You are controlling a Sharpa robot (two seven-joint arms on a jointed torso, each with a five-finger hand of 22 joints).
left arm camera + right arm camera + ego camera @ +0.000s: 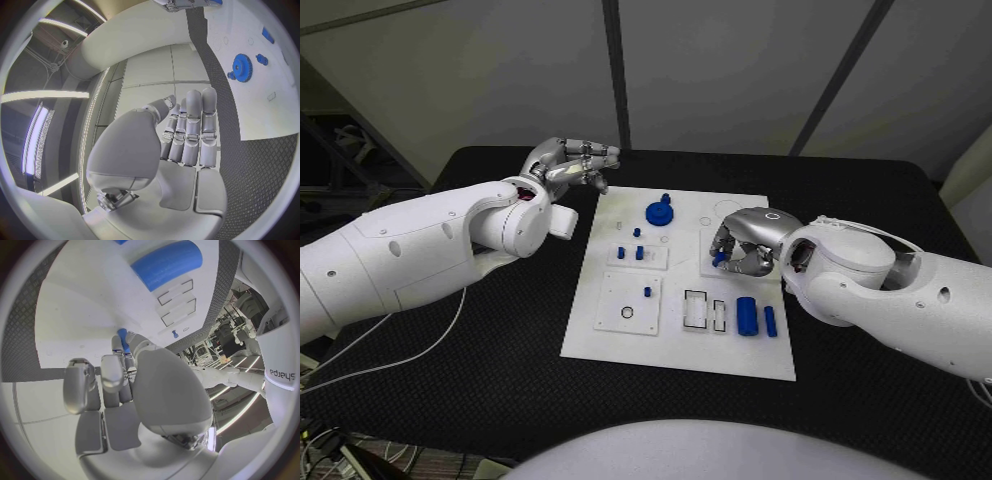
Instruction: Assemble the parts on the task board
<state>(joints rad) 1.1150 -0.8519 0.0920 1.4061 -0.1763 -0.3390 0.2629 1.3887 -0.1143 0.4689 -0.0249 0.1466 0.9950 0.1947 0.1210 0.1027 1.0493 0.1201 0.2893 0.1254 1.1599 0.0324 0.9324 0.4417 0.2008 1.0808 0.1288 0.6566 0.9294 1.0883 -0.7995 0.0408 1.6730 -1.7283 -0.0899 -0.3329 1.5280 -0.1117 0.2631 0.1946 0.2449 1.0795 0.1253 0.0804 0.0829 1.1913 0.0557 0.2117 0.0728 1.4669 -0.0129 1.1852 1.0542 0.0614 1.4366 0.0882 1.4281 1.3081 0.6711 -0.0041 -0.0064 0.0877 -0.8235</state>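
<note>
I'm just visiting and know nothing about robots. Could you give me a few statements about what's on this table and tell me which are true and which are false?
1. The right hand is over the task board. True.
2. The left hand holds the blue gear. False: the gear lies on the board, and the left hand hovers beside the board's far left corner with nothing in it.
3. A blue cylinder lies near the board's right edge. True.
4. The table is white and the board is black. False: it is the reverse.
5. The right hand's fingers touch a small blue part. True, as the right wrist view shows.
</note>
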